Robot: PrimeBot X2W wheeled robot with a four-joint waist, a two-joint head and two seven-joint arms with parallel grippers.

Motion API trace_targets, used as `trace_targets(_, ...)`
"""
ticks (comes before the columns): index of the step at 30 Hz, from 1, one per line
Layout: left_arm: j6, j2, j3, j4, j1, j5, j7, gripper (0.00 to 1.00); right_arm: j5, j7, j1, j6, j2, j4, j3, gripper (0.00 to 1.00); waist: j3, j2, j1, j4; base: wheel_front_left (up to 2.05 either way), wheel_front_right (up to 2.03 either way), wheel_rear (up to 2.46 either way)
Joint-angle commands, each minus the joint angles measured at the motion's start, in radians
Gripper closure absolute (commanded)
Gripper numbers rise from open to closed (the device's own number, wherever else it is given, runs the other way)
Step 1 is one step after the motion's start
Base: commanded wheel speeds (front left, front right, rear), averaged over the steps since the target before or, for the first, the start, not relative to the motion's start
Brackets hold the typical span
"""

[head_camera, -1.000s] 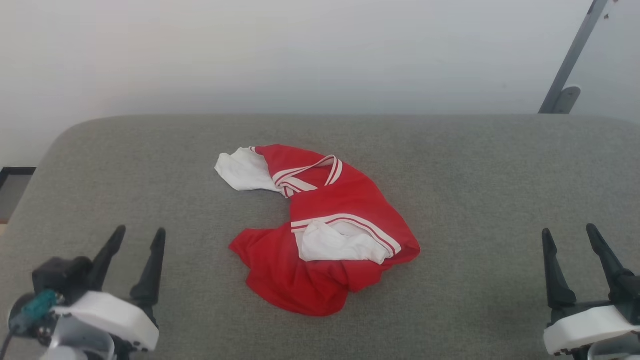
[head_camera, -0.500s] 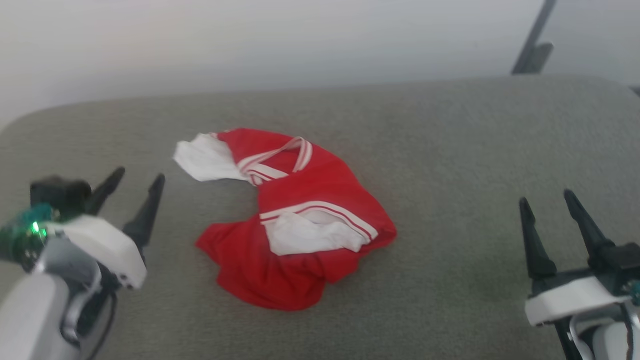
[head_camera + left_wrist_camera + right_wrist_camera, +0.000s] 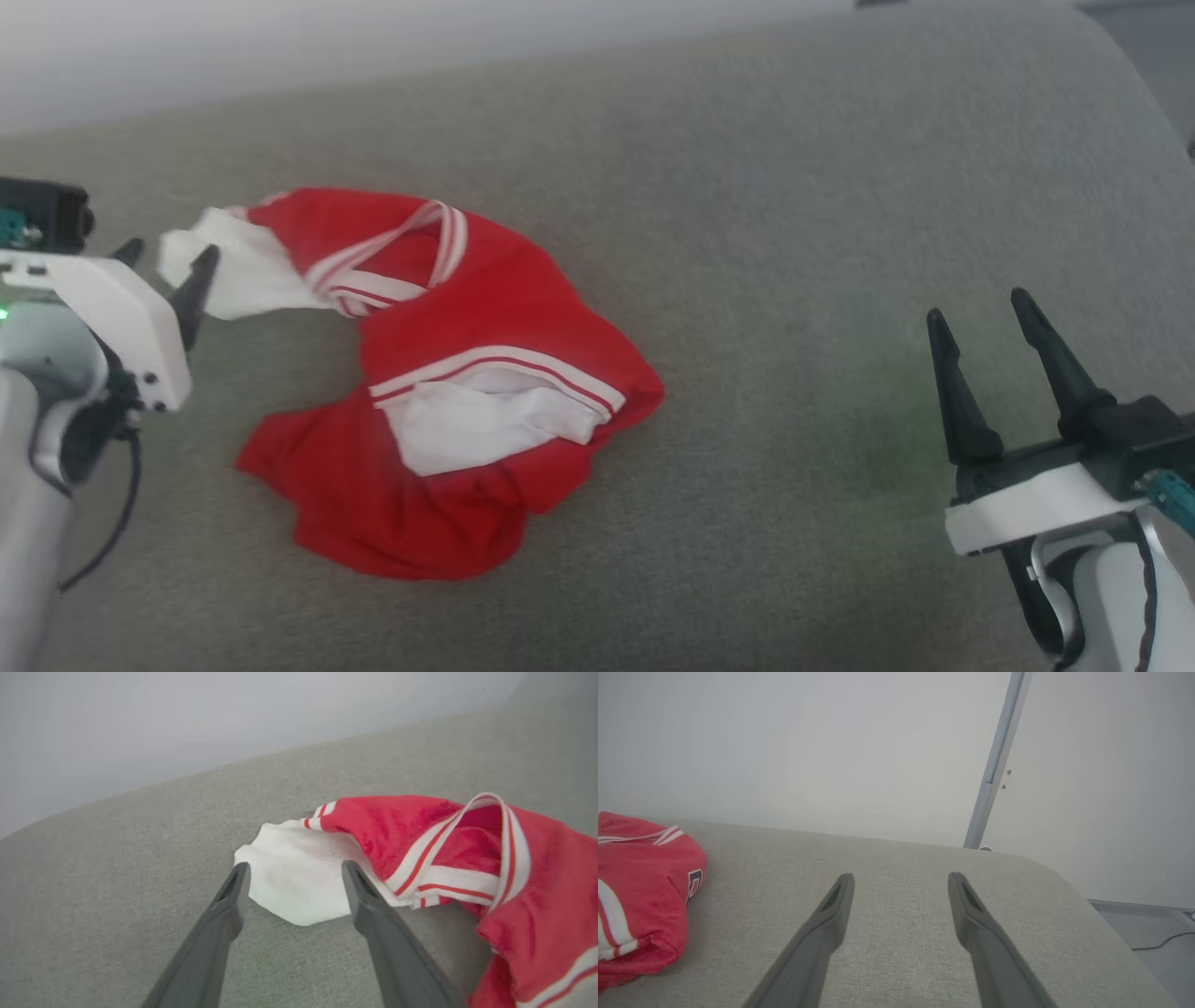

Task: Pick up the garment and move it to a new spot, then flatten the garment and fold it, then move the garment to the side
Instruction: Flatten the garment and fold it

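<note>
The garment [image 3: 467, 373], a red jersey with white panels and striped trim, lies crumpled on the grey cushioned surface [image 3: 794, 233]. My left gripper [image 3: 166, 259] is open, its fingertips close to the white flap at the garment's far left end. In the left wrist view that white flap [image 3: 299, 886] shows between and just beyond the spread fingers of the left gripper [image 3: 294, 870], with nothing held. My right gripper [image 3: 976, 313] stands open over bare cushion well to the right of the garment. The right wrist view has the garment [image 3: 640, 891] at its left edge, the right gripper [image 3: 901, 879] apart from it.
A pale wall [image 3: 831, 742] runs behind the cushion's far edge, with a grey metal post [image 3: 994, 760] at the back right. The cushion's rounded right corner [image 3: 1064, 882] drops to a floor with a cable [image 3: 1157, 942].
The head camera has tilted down and turned right, shifting the whole picture. My left gripper has come down and reached forward to the garment's white flap. The garment lies unmoved.
</note>
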Motion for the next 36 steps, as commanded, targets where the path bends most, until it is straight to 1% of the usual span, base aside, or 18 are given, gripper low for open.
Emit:
trace_targets(1,0.008,0.006,-0.007,0.042,-0.033,0.006,0.032,0.00,0.008,-0.007,-0.021,0.000,0.003,0.001,0.005,0.00,0.046,-0.0001,0.0000,-0.037,0.00,0.00,0.00)
trace_targets(2,0.009,0.006,-0.011,0.065,-0.055,0.006,0.050,0.00,0.009,-0.008,-0.026,0.000,0.005,0.003,0.007,0.00,0.055,-0.0001,0.0000,-0.042,0.00,0.00,0.00)
trace_targets(7,0.053,0.009,-0.030,0.197,-0.135,0.023,0.148,0.00,0.016,-0.010,-0.049,0.000,0.007,0.016,0.018,0.00,0.093,-0.0001,0.0000,-0.063,0.00,0.00,0.00)
trace_targets(9,0.063,0.008,-0.038,0.236,-0.169,0.031,0.173,0.00,0.019,-0.011,-0.059,0.000,0.006,0.021,0.020,0.00,0.103,-0.0001,0.0000,-0.068,0.00,0.00,0.00)
trace_targets(12,0.090,0.005,-0.052,0.302,-0.196,0.044,0.214,0.00,0.022,-0.010,-0.068,0.000,0.005,0.027,0.023,0.00,0.115,-0.0001,0.0000,-0.073,0.00,0.00,0.00)
trace_targets(14,0.102,-0.007,-0.054,0.343,-0.208,0.033,0.241,0.00,0.022,-0.010,-0.078,0.000,0.004,0.028,0.026,0.00,0.119,-0.0001,0.0000,-0.075,0.00,0.00,0.00)
trace_targets(16,0.094,-0.021,-0.061,0.376,-0.214,0.025,0.270,0.00,0.023,-0.010,-0.082,0.000,0.003,0.027,0.026,0.00,0.123,-0.0001,0.0000,-0.076,0.00,0.00,0.00)
trace_targets(17,0.091,-0.031,-0.059,0.389,-0.219,0.017,0.276,0.51,0.023,-0.010,-0.082,0.000,0.003,0.027,0.026,0.00,0.125,-0.0001,0.0000,-0.076,0.00,0.00,0.00)
trace_targets(18,0.091,-0.031,-0.059,0.389,-0.219,0.017,0.276,0.51,0.023,-0.010,-0.082,0.000,0.003,0.027,0.026,0.00,0.125,-0.0001,0.0000,-0.076,0.00,0.00,0.00)
trace_targets(19,0.087,-0.036,-0.063,0.398,-0.226,0.018,0.279,0.73,0.024,-0.010,-0.084,0.000,0.002,0.028,0.026,0.00,0.127,-0.0001,0.0000,-0.076,0.00,0.00,0.00)
trace_targets(20,0.084,-0.039,-0.065,0.406,-0.232,0.019,0.277,1.00,0.023,-0.010,-0.088,0.000,0.002,0.028,0.026,0.00,0.128,-0.0001,0.0000,-0.076,0.00,0.00,0.00)
trace_targets(27,0.061,-0.046,-0.074,0.427,-0.283,0.021,0.250,1.00,0.021,-0.010,-0.085,0.000,0.000,0.032,0.012,0.00,0.116,-0.0001,0.0000,-0.056,0.00,0.00,0.00)
trace_targets(31,0.058,-0.040,-0.091,0.386,-0.292,0.040,0.234,1.00,0.014,-0.010,-0.066,0.000,-0.004,0.028,0.000,0.00,0.089,-0.0001,0.0000,-0.029,0.00,0.00,0.00)
trace_targets(34,0.056,-0.046,-0.101,0.336,-0.265,0.037,0.237,1.00,0.010,-0.010,-0.049,0.000,-0.007,0.026,-0.010,0.00,0.062,-0.0001,0.0000,0.001,0.00,0.00,0.00)
trace_targets(36,0.063,-0.041,-0.106,0.291,-0.237,0.037,0.247,1.00,0.007,-0.010,-0.038,0.000,-0.009,0.025,-0.014,0.00,0.043,-0.0001,0.0000,0.022,0.00,0.00,0.00)
